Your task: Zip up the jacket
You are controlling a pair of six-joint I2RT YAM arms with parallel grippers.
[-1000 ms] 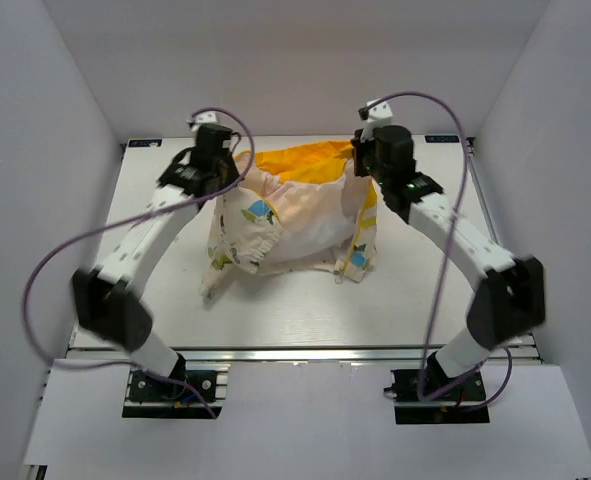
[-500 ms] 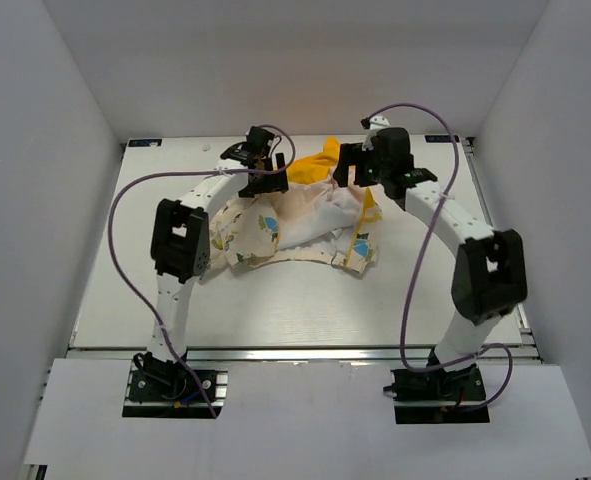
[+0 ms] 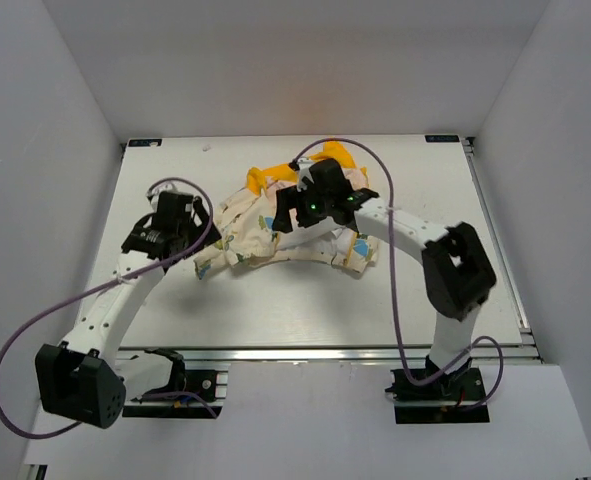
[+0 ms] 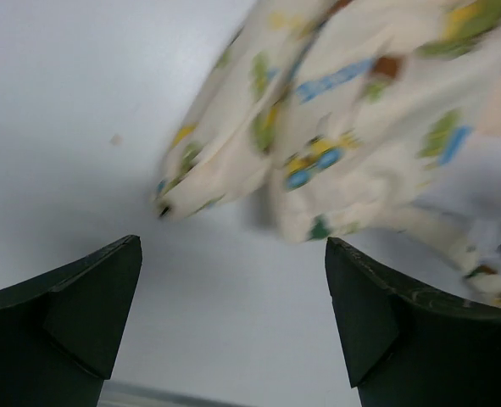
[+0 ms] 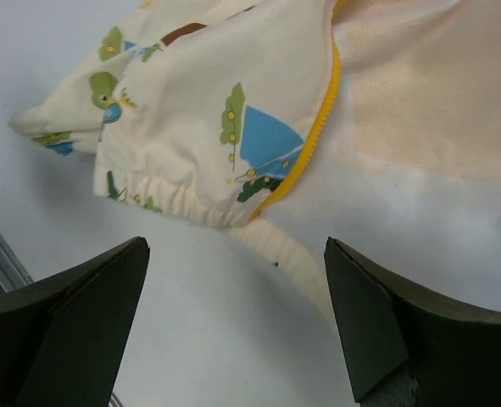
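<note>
The jacket (image 3: 247, 228) lies crumpled on the white table (image 3: 305, 300), cream with cartoon prints, its yellow hood (image 3: 275, 174) toward the back. My left gripper (image 3: 187, 222) stands open just left of it, nothing between its fingers. In the left wrist view the left gripper (image 4: 233, 292) hovers over bare table, with a sleeve (image 4: 225, 161) of the jacket (image 4: 377, 119) just ahead. My right gripper (image 3: 290, 215) is open over the jacket's middle. In the right wrist view the right gripper (image 5: 233, 297) frames the elastic hem (image 5: 288, 254), and the yellow zipper (image 5: 316, 136) runs along one front panel (image 5: 199, 102).
White walls (image 3: 35, 200) enclose the table on three sides. The metal rail (image 3: 305, 352) with both arm bases runs along the near edge. Purple cables (image 3: 395, 300) loop from each arm.
Both grippers have opened and let go of the jacket, which has dropped onto the table. The left arm pulled back left and nearer. The right arm swung left over the jacket.
</note>
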